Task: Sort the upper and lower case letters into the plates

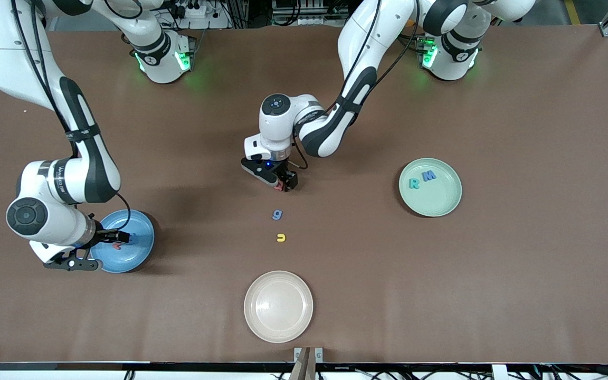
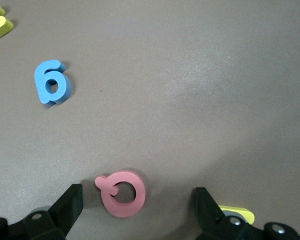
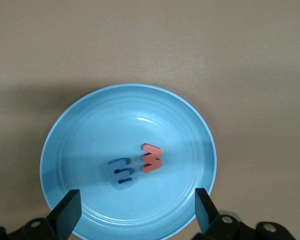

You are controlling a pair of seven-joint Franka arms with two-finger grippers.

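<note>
I was working in a robotics lab: a brown bench (image 1: pixel 494 290), bolted arm bases, cable bundles and power strips along its edge.

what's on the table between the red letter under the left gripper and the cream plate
Front view: after the red letter, a blue letter, then a yellow letter, then the cream plate.

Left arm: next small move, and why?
Probably lower the left pincer and close on the pink letter. Its fingers stand open with that letter lying flat on the table between them. The right pincer hangs open over the blue plate, nothing held.
</note>
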